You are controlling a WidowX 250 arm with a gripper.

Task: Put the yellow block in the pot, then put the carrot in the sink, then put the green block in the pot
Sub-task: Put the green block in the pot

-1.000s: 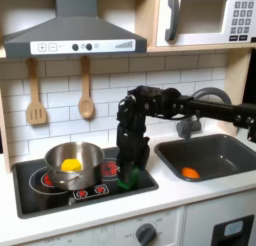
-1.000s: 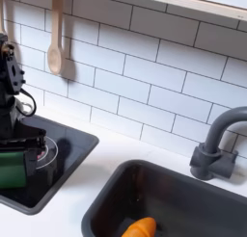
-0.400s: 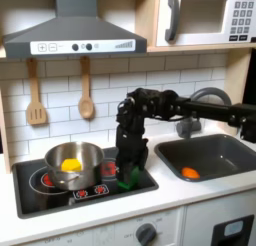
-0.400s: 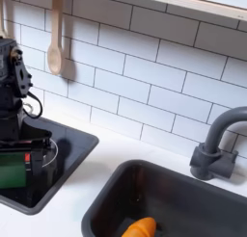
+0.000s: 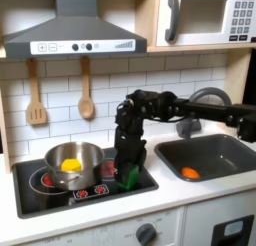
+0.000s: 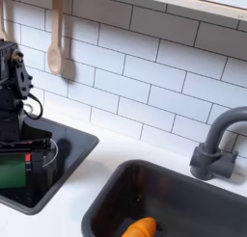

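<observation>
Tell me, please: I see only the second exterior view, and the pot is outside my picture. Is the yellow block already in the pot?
Observer: Yes. In the first exterior view the yellow block lies inside the pot.
Operator: Where does the pot stand, relative to the gripper?
Observer: It stands on the stovetop, to the first exterior view's left of the gripper, which is down at the green block.
</observation>
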